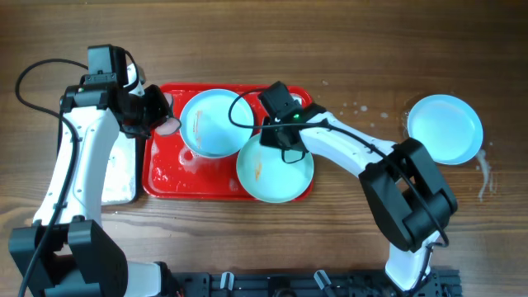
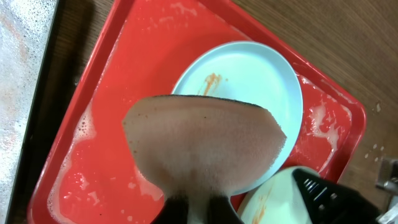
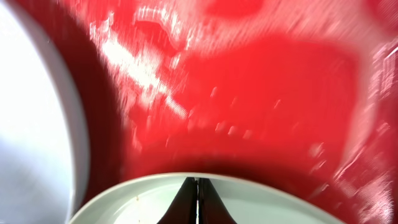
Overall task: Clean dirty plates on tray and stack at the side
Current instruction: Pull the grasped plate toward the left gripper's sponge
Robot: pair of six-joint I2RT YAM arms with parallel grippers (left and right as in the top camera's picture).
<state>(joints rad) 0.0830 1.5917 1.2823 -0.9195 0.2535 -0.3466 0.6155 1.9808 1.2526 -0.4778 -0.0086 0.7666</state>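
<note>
Gripping sponge (image 2: 205, 149): L end effector (image 2: 199, 208) | R end effector (image 3: 197, 194): pinching plate (image 3: 261, 208) | tray (image 3: 280, 93) blurred

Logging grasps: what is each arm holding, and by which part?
The left fingers pinch a sponge by one end; the right fingers grip a plate by its rim.

My left arm (image 1: 78, 157), on the tray's (image 1: 165, 177) left, is white shell with black joints and a black camera block, a black cable (image 1: 33, 70) looping off it. My right arm (image 1: 346, 148), on the tray's right, matches, with a green light (image 1: 294, 117) at its wrist.
</note>
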